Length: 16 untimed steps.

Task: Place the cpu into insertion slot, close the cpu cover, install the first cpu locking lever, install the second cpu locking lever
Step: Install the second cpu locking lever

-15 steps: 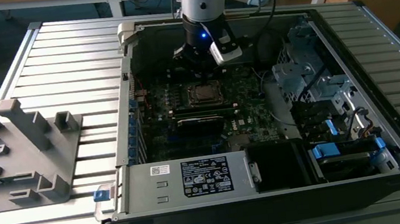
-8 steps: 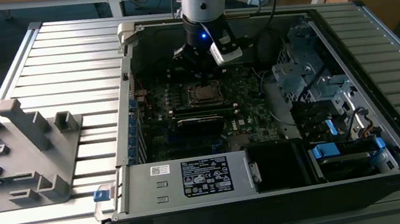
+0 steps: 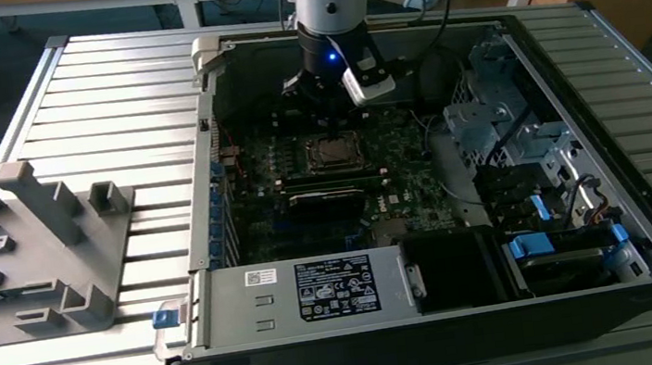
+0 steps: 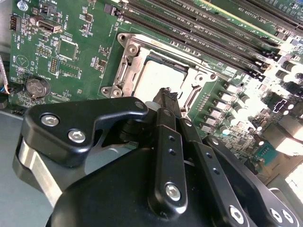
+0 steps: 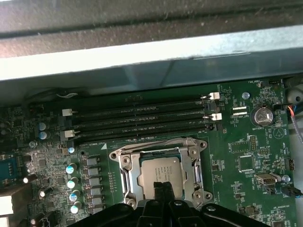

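The cpu lies flat in the insertion slot, its dull silvery top facing up. The cpu cover, a silvery frame plate, lies down around it, and the chip shows through its window. A thin wire lever runs along one side of the socket. My gripper hangs just above the edge of the socket. Its two black fingers are pressed together with nothing between them.
Long black memory slots run beside the socket on the green board. A coin battery and capacitors stand nearby. The grey power supply box and the drive cage border the board inside the open case.
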Available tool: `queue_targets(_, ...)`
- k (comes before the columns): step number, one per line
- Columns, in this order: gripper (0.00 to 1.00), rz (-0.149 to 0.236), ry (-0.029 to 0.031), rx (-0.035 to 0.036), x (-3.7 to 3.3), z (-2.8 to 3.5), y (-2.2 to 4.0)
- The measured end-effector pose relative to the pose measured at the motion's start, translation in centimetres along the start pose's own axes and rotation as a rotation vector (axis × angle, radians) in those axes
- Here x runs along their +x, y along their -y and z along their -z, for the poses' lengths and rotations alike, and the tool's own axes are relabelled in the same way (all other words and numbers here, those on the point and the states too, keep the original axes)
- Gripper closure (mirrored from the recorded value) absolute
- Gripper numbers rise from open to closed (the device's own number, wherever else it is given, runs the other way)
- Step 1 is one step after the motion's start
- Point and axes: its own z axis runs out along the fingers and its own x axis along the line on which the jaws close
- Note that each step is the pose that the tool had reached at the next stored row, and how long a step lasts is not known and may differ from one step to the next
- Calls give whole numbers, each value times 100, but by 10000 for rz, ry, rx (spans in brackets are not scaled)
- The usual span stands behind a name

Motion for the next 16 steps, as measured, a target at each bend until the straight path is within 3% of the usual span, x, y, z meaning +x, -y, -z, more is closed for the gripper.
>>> queue_targets(16,90,0,-3,3,-1,28,1)
